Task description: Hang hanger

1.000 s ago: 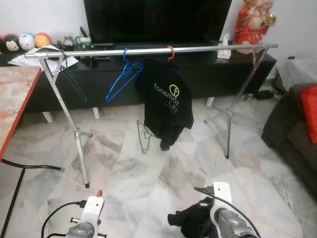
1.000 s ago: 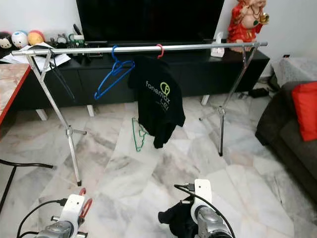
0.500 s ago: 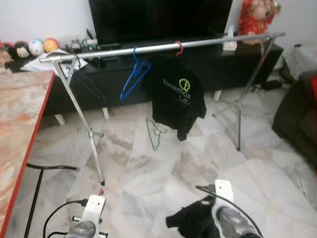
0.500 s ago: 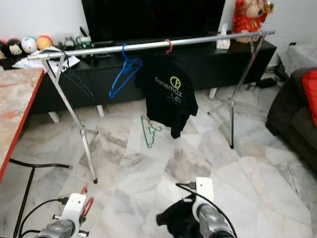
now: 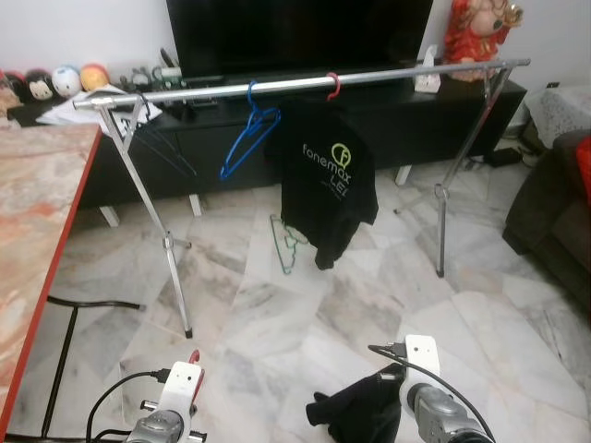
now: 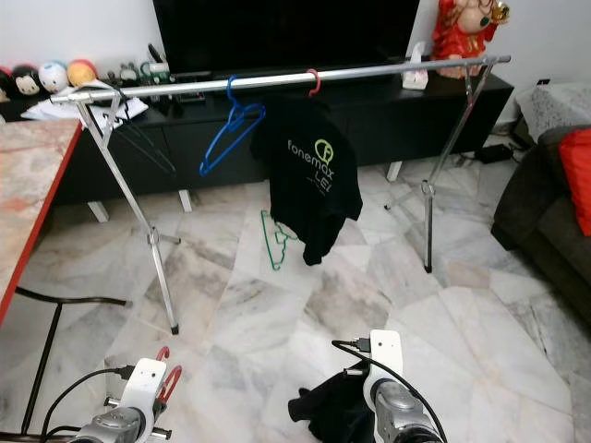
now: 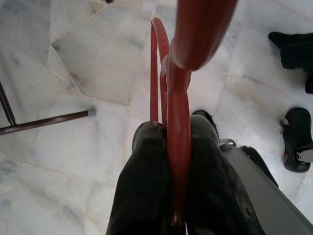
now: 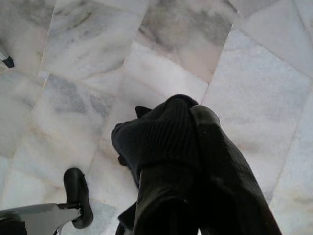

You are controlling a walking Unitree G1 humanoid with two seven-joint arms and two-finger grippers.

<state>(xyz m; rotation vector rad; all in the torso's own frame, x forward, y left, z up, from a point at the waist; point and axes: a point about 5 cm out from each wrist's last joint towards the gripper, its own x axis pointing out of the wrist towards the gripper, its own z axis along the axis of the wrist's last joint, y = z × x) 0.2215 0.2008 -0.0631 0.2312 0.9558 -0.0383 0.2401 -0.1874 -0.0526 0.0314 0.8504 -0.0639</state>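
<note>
Clothes rail (image 5: 388, 76) ahead carries blue hanger (image 5: 247, 129), black T-shirt (image 5: 332, 180); green hanger (image 5: 288, 242) on floor beneath. Left gripper (image 7: 168, 147) low, fingers (image 7: 144, 166) clamped on red hanger (image 7: 171, 93), long axis running away along fingers. Right gripper (image 8: 188, 142) closed on dark garment (image 6: 323, 411).

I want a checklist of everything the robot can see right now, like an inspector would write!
Surface: marble floor, pale grey and veined.
Job's things: red hanger in the left gripper; clothes rail holding a blue hanger and a black T-shirt on a red hook.
Clutter: green hanger lying on the floor.
Grippers: left gripper shut on the red hanger; right gripper holding a black garment.
Cables: black wires at both wrists.
Surroundings: TV, black cabinet, red-edged table, sofa.
</note>
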